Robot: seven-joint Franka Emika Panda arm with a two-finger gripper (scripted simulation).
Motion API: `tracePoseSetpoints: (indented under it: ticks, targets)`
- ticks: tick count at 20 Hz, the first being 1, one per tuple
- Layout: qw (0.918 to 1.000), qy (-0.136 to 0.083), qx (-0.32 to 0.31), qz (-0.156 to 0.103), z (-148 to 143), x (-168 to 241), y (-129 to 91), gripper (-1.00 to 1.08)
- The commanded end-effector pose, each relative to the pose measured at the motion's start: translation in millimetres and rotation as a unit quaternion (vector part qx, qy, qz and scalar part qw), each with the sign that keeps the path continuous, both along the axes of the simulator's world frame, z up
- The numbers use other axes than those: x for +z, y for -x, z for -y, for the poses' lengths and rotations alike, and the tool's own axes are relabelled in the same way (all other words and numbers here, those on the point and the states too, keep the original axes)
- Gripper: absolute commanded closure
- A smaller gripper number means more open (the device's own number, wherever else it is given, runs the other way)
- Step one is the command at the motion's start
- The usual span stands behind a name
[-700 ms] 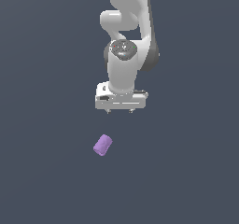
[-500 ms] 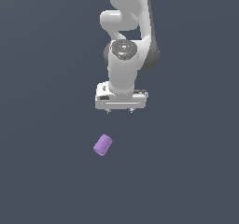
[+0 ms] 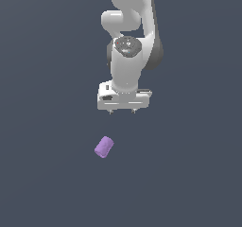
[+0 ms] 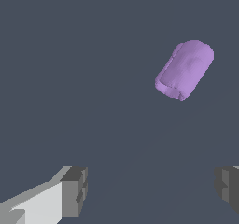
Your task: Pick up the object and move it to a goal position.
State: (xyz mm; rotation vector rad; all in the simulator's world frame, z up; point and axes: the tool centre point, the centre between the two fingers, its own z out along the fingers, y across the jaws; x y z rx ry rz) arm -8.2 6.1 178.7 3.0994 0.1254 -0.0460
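Now, going from the exterior view's left to its right, the first thing met is the object (image 3: 104,147), a small light-purple stubby cylinder lying on its side on the flat dark grey bench (image 3: 42,174), its long axis slanted so that one end points up toward the arm and the other down and away. It lies alone, touching nothing but the surface under it. Just to the right of it and higher in the picture hangs the gripper (image 3: 122,111), carried below the white Panda arm (image 3: 127,56), whose links rise out of the top of the view. The gripper's two short fingertips point down and stand clearly apart, with nothing between them; it is spread wide and holds nothing. It is well clear of the object, with bare bench between them. The wrist view agrees: one finger (image 4: 74,190) and its partner sit at opposite sides of the picture with open surface between, and the object (image 4: 185,69) lies beyond them, off the line between the fingers.
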Motion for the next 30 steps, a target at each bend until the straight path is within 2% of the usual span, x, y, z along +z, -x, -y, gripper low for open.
tracePoseSetpoints:
  ticks: [1,8,15,23,30]
  targets:
    - [1.0000,0.000,-0.002,0.000,0.5,-0.5,-0.6,-0.92]
    - [0.9994,-0.003,-0.034,0.002,8.6,-6.9,-14.1,-0.92]
    - [0.9945,-0.007,-0.104,0.007,27.7,-22.9,-42.5,-0.92]
    - [0.9771,-0.013,-0.212,0.014,59.8,-52.5,-81.4,-0.92]
    - [0.9629,-0.015,-0.269,0.018,78.0,-70.6,-99.5,-0.92]
